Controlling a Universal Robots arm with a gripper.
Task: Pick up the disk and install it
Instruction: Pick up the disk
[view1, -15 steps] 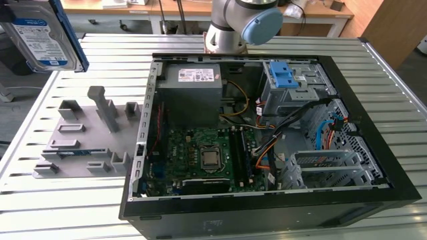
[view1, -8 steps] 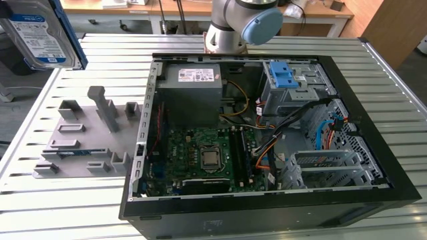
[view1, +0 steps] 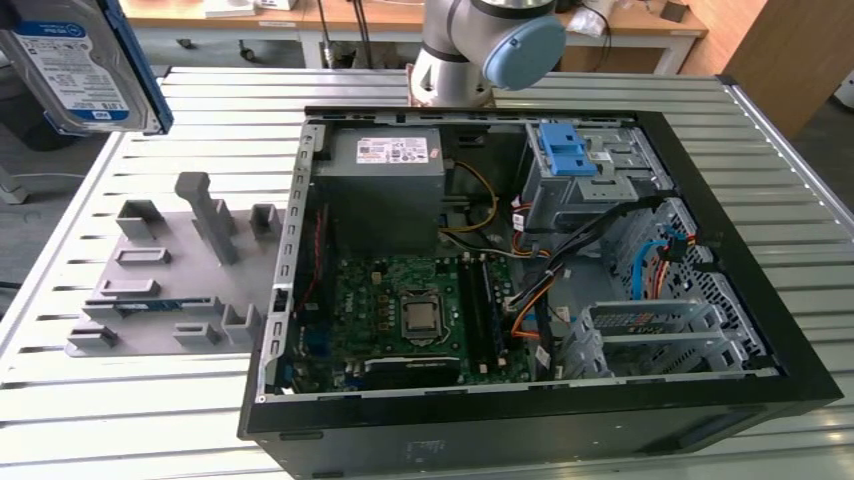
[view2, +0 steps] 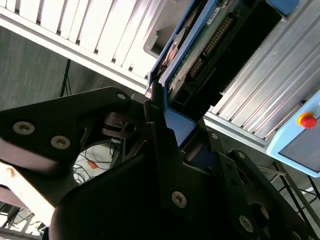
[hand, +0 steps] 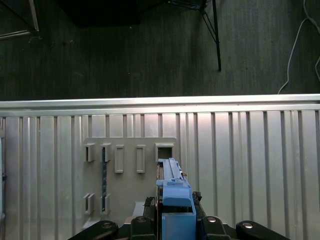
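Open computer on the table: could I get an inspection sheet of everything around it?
Surface: slatted metal table.
Job's things: the disk, in its blue carrier, held above the table; open computer case.
Clutter: grey slotted fixture beside the case, on the exterior view's left.
Grippers: gripper shut on the disk.
Cables: black cable bundle inside the case; white cable on the floor.
Surroundings: wooden benches; box with red button.
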